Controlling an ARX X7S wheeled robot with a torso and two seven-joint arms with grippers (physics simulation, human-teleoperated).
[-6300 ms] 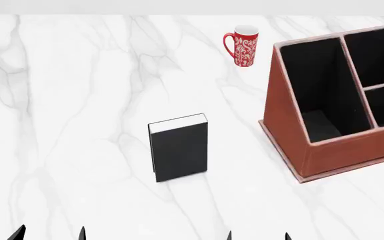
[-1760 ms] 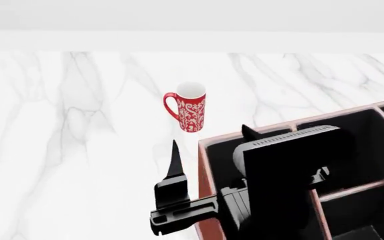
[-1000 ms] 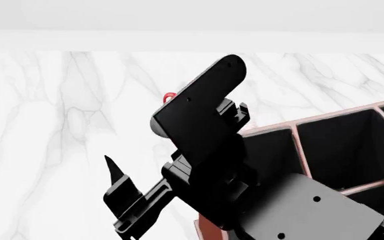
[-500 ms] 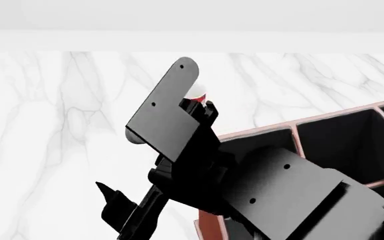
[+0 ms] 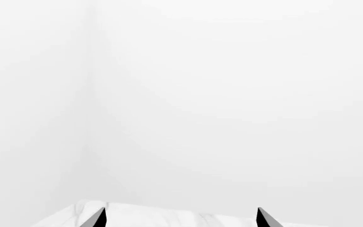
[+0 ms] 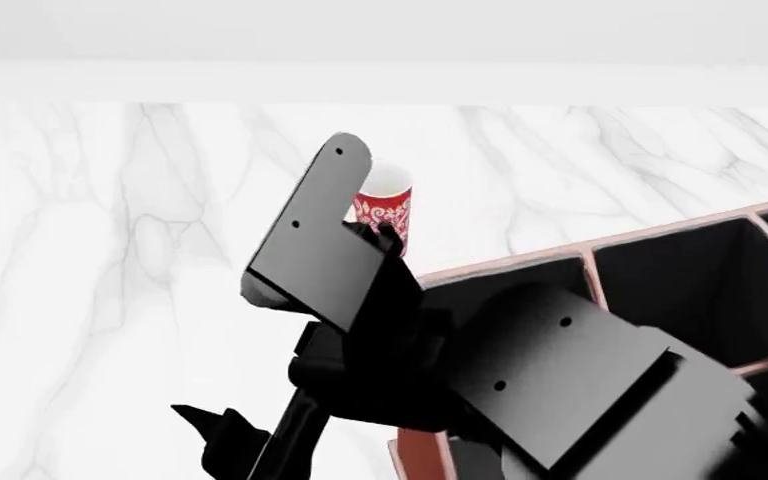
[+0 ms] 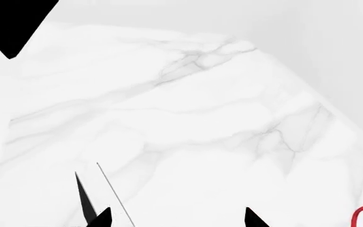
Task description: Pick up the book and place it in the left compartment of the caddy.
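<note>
The right arm (image 6: 491, 380) fills the lower centre of the head view, in front of the caddy (image 6: 684, 245). The arm's dark links cover most of the left compartment (image 6: 518, 285); only a strip of its black lining under the pale rear rim shows. The book shows edge-on at the lower left of the right wrist view; the arm hides it in the head view. The right gripper (image 7: 175, 218) shows two dark fingertips set apart with nothing between them, over the marble tabletop (image 7: 188, 118). In the head view, one dark finger (image 6: 217, 440) of this gripper projects near the lower edge, left of the caddy. The left gripper (image 5: 180, 218) shows two fingertips spread apart, empty, facing a plain pale wall (image 5: 181, 94) above a tabletop edge. The red patterned mug (image 6: 387, 212) stands upright on the tabletop behind the caddy's left rear corner, partly hidden by the arm.
</note>
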